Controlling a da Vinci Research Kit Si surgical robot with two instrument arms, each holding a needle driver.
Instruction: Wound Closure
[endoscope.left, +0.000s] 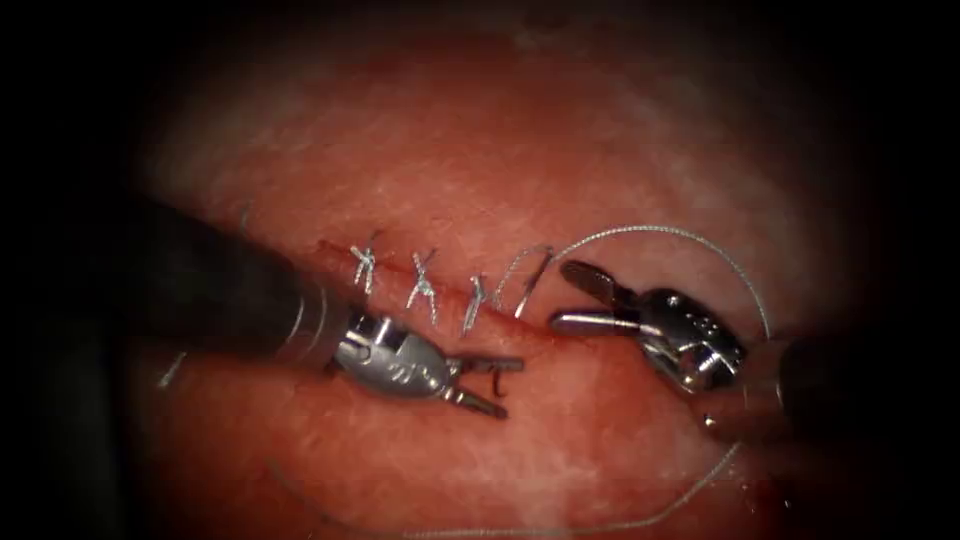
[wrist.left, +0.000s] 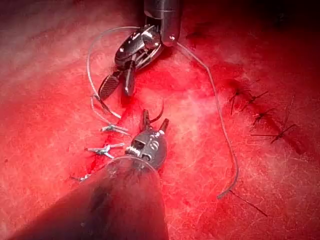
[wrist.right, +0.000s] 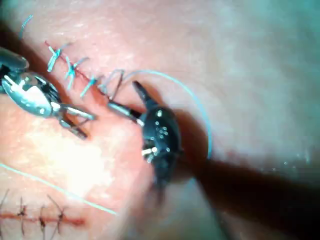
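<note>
The cut (endoscope.left: 440, 285) runs across the tissue (endoscope.left: 520, 150) with three knotted stitches (endoscope.left: 423, 283) over it. At the row's right end a loose loop of thread (endoscope.left: 527, 272) stands over the cut. From it the thread (endoscope.left: 660, 232) arcs around the right tool and trails along the near tissue. The right tool (endoscope.left: 566, 298) is open just right of that loop, holding nothing. The left tool (endoscope.left: 497, 383) is open below the cut, the needle's dark curved tip (wrist.left: 160, 112) at its jaws. The needle is through the tissue at the cut, its tail standing by the last stitch.
An older row of dark stitches (wrist.left: 262, 116) closes a second cut away from the tools, also seen as the dark stitch row (wrist.right: 40, 216). Red fluid (wrist.left: 130, 100) wets the tissue around the working cut. Both shafts come in low over the tissue.
</note>
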